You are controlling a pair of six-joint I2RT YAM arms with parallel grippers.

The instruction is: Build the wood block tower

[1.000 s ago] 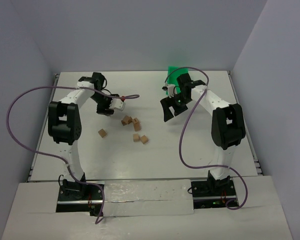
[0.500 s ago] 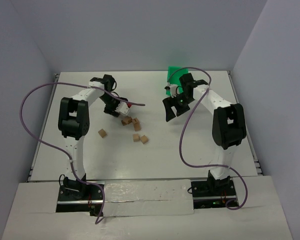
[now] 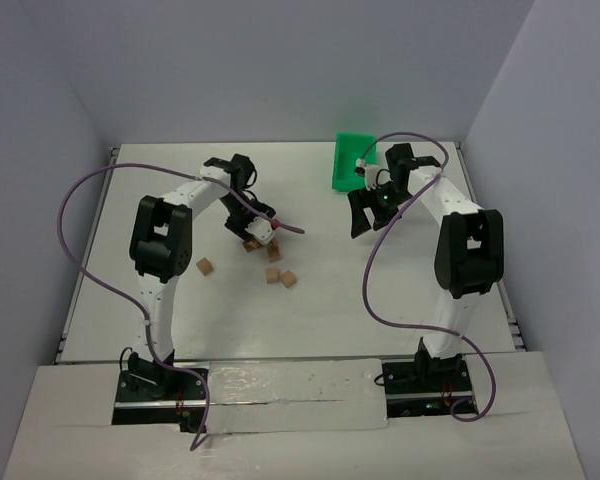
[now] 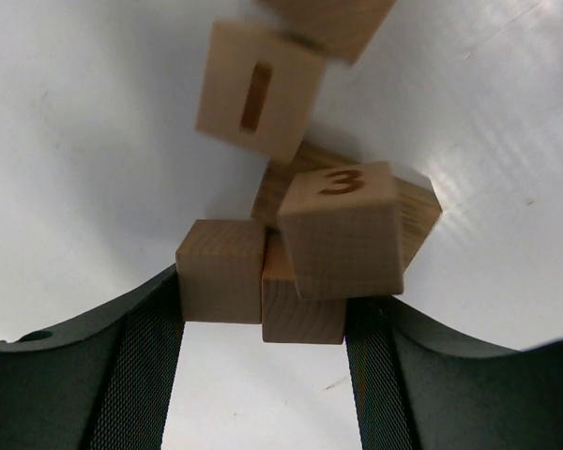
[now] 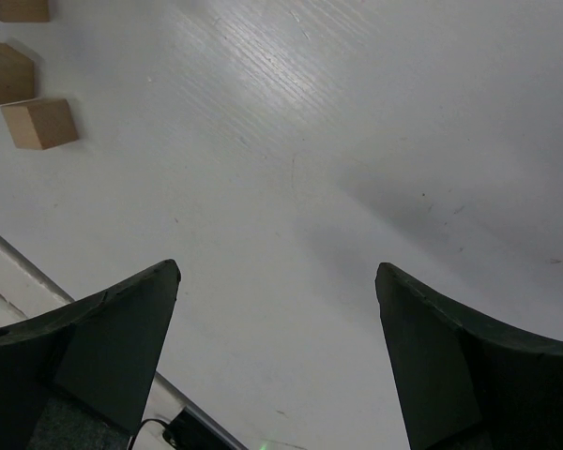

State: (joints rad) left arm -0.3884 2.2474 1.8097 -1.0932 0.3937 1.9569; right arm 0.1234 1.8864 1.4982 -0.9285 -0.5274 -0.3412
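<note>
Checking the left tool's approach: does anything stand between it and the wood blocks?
Nothing visible. Two wood blocks sit side by side inside the left tool; a block marked 3 overlaps one.

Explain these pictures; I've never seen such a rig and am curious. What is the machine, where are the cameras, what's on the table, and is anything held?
Two robot arms are bolted at the near edge of a white table, each ending in a two-finger gripper. One picture looks down from above and behind them. The other two come from cameras on the wrists. Small wood blocks, some numbered, lie scattered, and a green bin stands near the far edge. The left gripper is open astride a few blocks, lifting nothing. The right gripper is open and empty over bare table.
</note>
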